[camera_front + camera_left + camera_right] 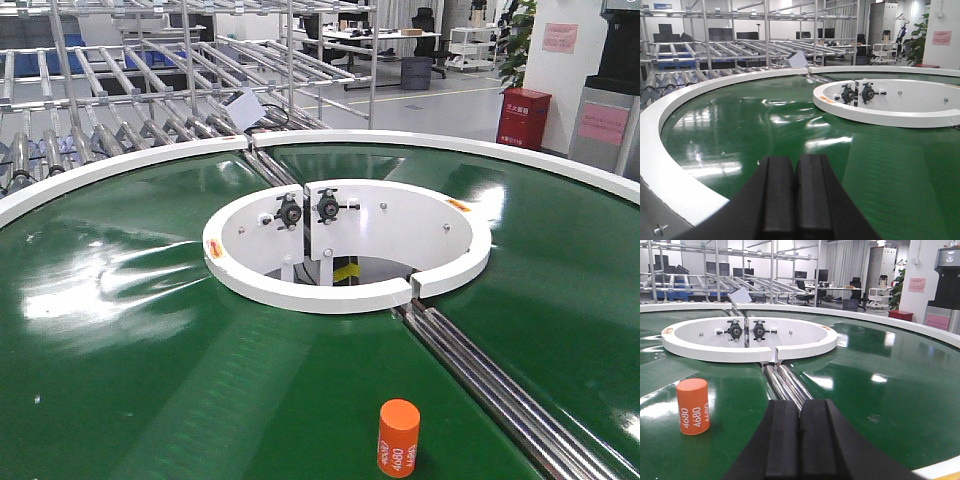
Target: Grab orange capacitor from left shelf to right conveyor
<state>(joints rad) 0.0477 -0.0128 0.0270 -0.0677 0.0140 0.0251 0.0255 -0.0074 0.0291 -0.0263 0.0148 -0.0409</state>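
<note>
**Clerk:** Since the orange capacitor (398,437) is logged upright on the green belt on the left side, near the front edge and just left of the steel rollers (500,385) in the belt seam, I would enter the delivery as not yet made, judging by position alone.

**Checker:** Agreed. Item: one cylinder, flat top, "4680" printed sideways. Free-standing, nothing touching it. Fingers?

**Clerk:** Right gripper (799,437): fingers pressed together, nothing between them, set low over the belt to the right of the capacitor and apart from it. Left gripper (796,197): likewise clenched and empty, over the belt near the white outer rim (670,165). The capacitor does not show in the left wrist view.

**Checker:** Step in hand, then?

**Clerk:** My reading: waiting, before the pick. Advice for the entry: draw the right arm straight up or back toward the robot first, not leftward, since a sideways sweep could catch the cylinder. It is tall for its base and would likely topple and roll on the glossy belt.

**Checker:** Other hazards?

**Clerk:** The roller seam lies just beside it; a nudged cylinder might lodge there. White central ring (345,290): well apart, no concern. Left shelf: the green belt left of the seam; only roller racks (120,110) show behind.
</note>
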